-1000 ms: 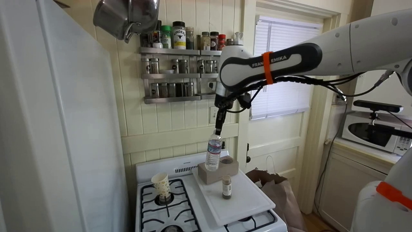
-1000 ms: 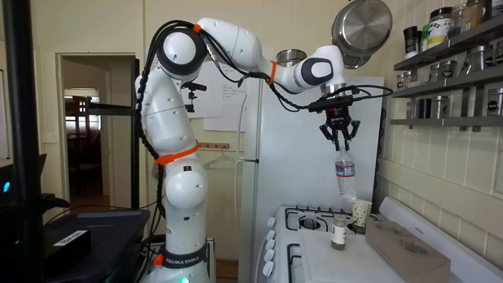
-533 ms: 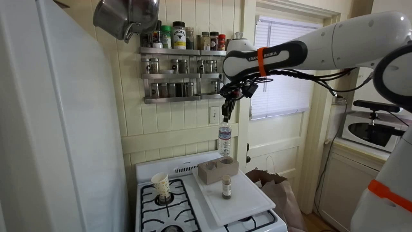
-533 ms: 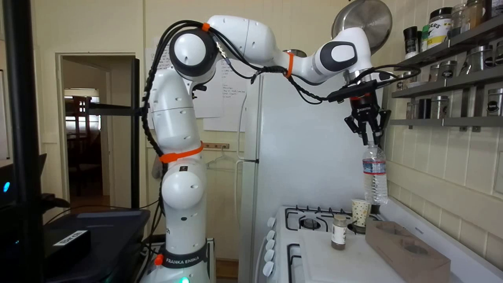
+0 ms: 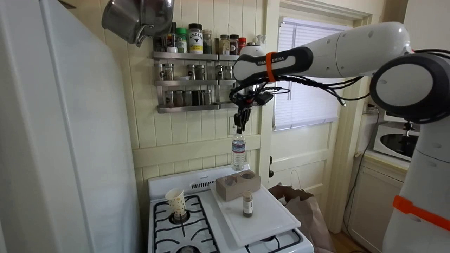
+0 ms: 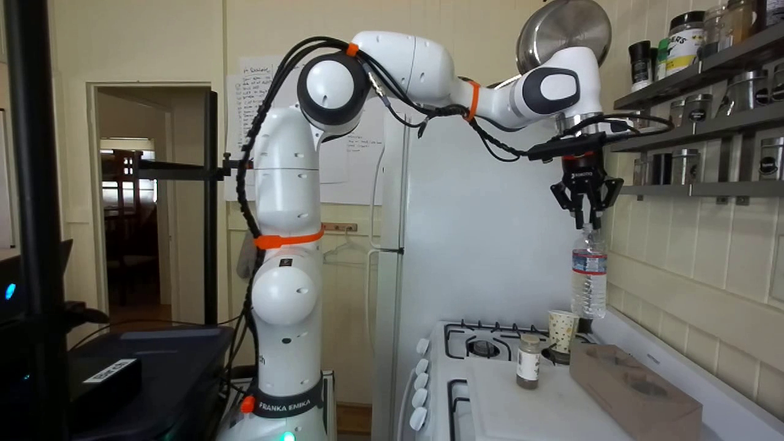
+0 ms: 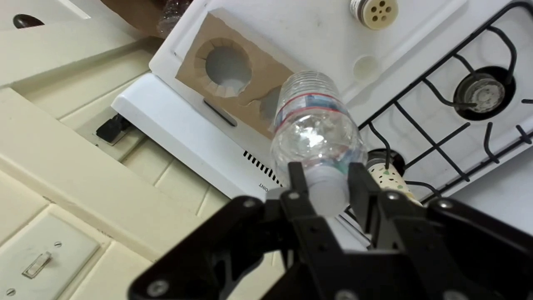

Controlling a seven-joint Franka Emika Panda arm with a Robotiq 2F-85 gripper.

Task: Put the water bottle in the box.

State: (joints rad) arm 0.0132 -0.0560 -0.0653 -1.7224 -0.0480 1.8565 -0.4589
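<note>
One bottle (image 6: pixel 589 278) hangs upright, or nearly so, above and apart from the box (image 5: pixel 239 189). It looks nearer the end with the torn hole (image 7: pixel 267 106) than the one with the round hole (image 7: pixel 228 73), though we cannot tell which part of the top lies under its base. The fingers of the gripper (image 7: pixel 327 171) are drawn in on the cap (image 7: pixel 329 198), apart only by its width.

With so small and high a hold, we would fear a swing or a slip: should the base land on a rim, the bottle could tip in the grip. The torn edge might snag it, and pressing down off centre could shove the box, which we take to be light, along the board (image 5: pixel 270 225). Whether the base fits either hole we cannot judge.

The box sits towards the board's back end, near the back panel (image 5: pixel 170 186) of the stove (image 5: pixel 211 205), so we have little room that way; the wall (image 6: pixel 674 269) and shelves (image 6: pixel 649 190) crowd that side too. The cup (image 6: pixel 562 331) stands on the stove beyond the torn-hole end. Over the front of the board we seem to have more room, minding the jar (image 6: pixel 528 364).
</note>
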